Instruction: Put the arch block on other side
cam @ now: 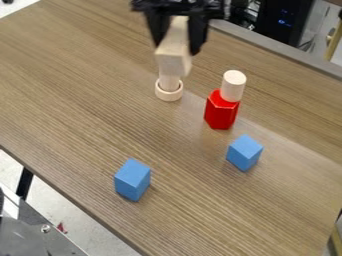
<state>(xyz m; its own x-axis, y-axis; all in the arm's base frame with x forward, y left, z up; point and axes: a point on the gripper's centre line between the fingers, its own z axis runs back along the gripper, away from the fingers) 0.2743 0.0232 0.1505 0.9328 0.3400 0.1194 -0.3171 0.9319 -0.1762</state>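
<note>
Gripper point(177, 44): at the top of the view, about midway across, fingers pointing down over the table point(87, 100). Fingers are closed on the arch block point(174, 56), one along each side, clamping it between them. Arch block: pale wood, held lengthwise, its near end projecting below the fingertips toward the camera. Its arch cut cannot be made out from this angle.

Directly below the block in the view: a short pale peg point(169, 83), upright inside a pale ring point(169, 95) on the table. The lower end of the block overlaps the top of the peg in the view; whether the two touch cannot be told.

To the right of the ring, and a little nearer the camera: a red block point(221, 111) with angular sides, upright on the table. A pale cylinder point(233, 86) stands upright on top of it.

Two blue blocks lie nearer the camera, well apart from each other. One blue block point(244, 153) is near the red block, toward the lower right. The other blue block point(132, 180) is farther left and nearer the table's front edge.

Table: brown wood grain, with a glossy patch of reflected light across its right part.
</note>
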